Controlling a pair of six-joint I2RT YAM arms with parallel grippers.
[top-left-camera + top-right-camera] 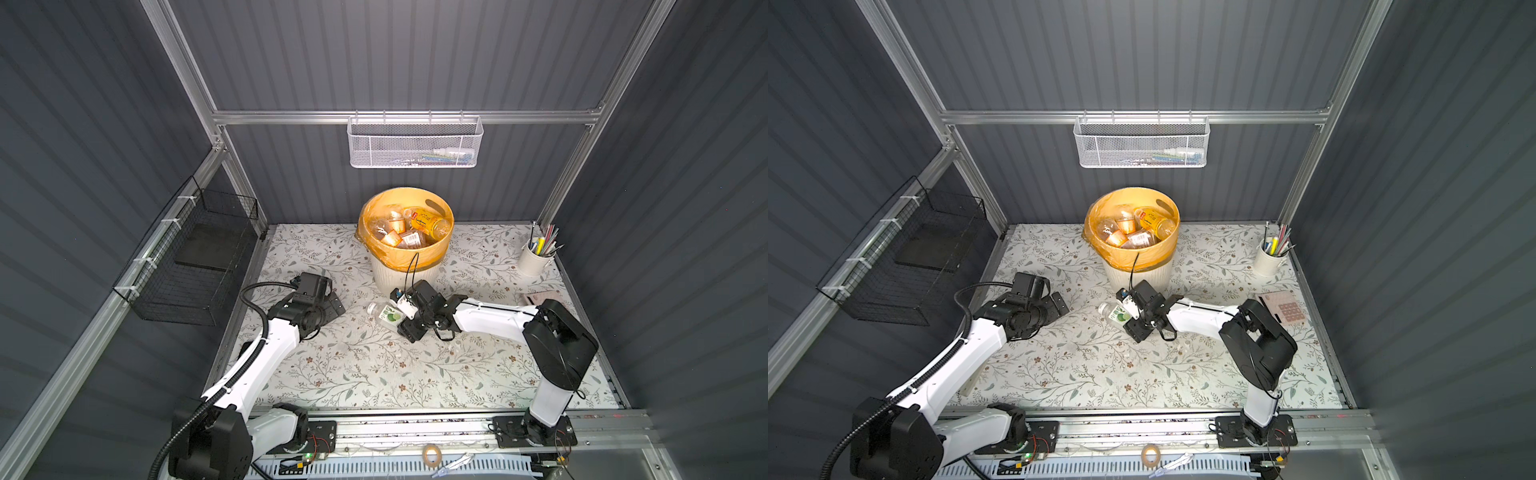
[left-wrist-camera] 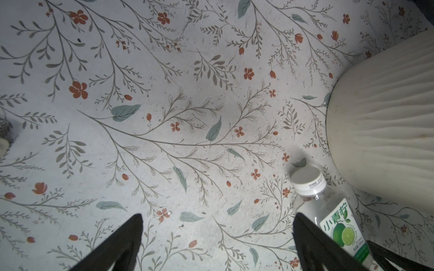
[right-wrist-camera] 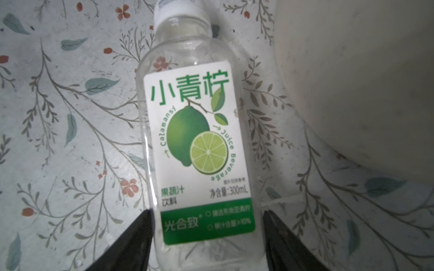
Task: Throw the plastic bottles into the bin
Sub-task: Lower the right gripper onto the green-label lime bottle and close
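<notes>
The table [image 1: 374, 365] is the biggest thing. Its cloth has leaves and little red flowers on it. At the back, in the middle, stands the bin [image 1: 395, 276]. It is round and cream-white, with ribs down its side. An orange-yellow bag [image 1: 419, 255] lines it and folds over the rim. Inside lies a pile of bottles [image 1: 409, 237]. Most are clear or brownish with orange on them, and a yellow one lies on top.

The left gripper [image 2: 218, 217] hangs over the table, left of the bin. Its jaws are spread wide, with nothing between them.

The right gripper [image 3: 206, 211] is low, just in front of the bin. Its two black fingers sit one on each side of the lime bottle [image 3: 197, 131], near its bottom end. They are very close to its sides, but I cannot tell if they squeeze it.

The lime bottle lies on its side on the table, just beside the foot of the bin. It is clear, and the cloth's flowers show through it. Its label [image 3: 195, 89] is white with a green band, green writing, a whole lime and a cut half. Its cap [image 2: 307, 179] is white and points toward the left gripper.
</notes>
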